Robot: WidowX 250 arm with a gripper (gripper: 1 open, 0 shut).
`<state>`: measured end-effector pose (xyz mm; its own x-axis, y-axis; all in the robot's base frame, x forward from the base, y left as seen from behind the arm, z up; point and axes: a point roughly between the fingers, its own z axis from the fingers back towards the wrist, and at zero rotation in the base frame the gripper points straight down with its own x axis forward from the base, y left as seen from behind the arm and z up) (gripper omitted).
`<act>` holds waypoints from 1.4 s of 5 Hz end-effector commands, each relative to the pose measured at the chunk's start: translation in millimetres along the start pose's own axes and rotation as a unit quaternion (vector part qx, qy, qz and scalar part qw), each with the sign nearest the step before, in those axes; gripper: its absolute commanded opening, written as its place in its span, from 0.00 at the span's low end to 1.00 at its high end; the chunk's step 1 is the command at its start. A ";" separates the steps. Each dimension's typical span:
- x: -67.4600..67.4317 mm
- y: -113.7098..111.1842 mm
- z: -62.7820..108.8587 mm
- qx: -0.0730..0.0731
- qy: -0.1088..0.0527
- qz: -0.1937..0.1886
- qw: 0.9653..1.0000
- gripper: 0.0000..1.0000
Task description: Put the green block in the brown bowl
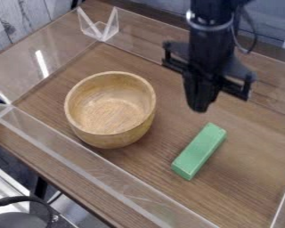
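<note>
green block (199, 152): flat on table (124, 183), beside brown bowl (110, 104), not touching it | gripper (206, 101): raised, fingers closed together, nothing held | advice: open first, turn across narrow sides, descend straight, pinch middle

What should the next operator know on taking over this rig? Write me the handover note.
Hand: shut, as best I can judge, raised beyond the green block, not touching it.
Green block: flat on the table, right of the bowl in the picture.
Brown bowl: on the table, nothing in it.
Done: no part of the placing; the block is outside the bowl.
Left: open the hand, grip the block, lift it over the rim, release it inside.
</note>
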<state>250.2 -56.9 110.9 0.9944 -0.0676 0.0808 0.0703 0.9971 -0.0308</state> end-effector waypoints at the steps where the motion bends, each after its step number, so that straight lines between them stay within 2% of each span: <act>1: 2.5 -4.1 -8.0 -0.005 -0.011 -0.007 1.000 1.00; 6: 2.1 -6.2 -60.2 0.002 0.020 -0.012 1.000 1.00; 7: 2.3 -5.9 -64.8 0.000 0.023 -0.010 1.000 0.00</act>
<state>252.0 -63.1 39.2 0.9962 -0.0870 0.0046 0.0871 0.9959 -0.0232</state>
